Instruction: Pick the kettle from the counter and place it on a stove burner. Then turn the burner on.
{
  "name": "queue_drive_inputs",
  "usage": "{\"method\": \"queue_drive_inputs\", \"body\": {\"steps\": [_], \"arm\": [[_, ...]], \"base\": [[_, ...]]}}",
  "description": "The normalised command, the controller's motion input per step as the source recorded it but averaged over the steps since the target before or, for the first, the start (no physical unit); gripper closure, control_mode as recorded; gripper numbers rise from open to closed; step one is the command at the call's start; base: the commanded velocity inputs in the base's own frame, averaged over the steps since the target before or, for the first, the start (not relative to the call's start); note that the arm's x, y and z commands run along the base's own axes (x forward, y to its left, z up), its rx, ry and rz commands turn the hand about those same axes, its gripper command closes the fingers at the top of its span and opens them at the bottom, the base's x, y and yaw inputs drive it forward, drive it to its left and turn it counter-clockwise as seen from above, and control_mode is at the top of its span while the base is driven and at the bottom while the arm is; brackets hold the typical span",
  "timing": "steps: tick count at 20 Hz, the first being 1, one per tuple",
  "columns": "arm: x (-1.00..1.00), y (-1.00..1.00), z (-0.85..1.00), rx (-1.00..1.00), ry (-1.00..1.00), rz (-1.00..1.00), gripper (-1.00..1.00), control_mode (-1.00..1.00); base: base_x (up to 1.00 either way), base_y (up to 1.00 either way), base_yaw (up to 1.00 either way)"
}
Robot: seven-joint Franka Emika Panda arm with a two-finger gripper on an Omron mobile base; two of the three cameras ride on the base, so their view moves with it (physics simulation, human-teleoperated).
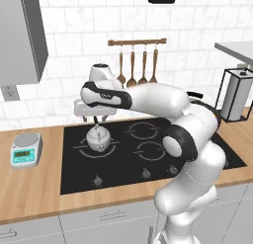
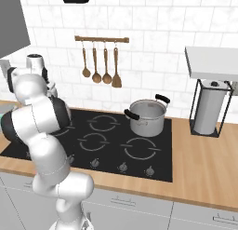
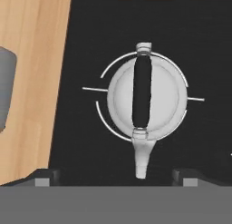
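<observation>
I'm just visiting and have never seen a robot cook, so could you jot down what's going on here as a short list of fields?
kettle: sitting upright on the stove burner, a ring mark at the cooktop's left side
pincer: open, just above the kettle, holding nothing
steel pot: on the cooktop's far right
scale: on the counter, left of the cooktop
knobs: in a row along the cooktop's front edge, untouched
next step, probably: reaching down to grasp the kettle
</observation>
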Motion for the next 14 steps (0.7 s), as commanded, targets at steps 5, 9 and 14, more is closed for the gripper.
{"method": "queue_drive_inputs", "body": {"steps": [5, 9, 14], "arm": [[-0.99, -0.21, -0.02, 0.03, -0.03, -0.01, -1.00, -1.00], [-0.69, -0.18, 0.00, 0.02, -0.02, 0.00, -1.00, -1.00], [-0.58, -0.26, 0.00, 0.02, -0.02, 0.00, -1.00, -1.00]], "base": [[0.00, 0.00, 0.00], [0.00, 0.00, 0.00], [0.00, 0.00, 0.00]]}}
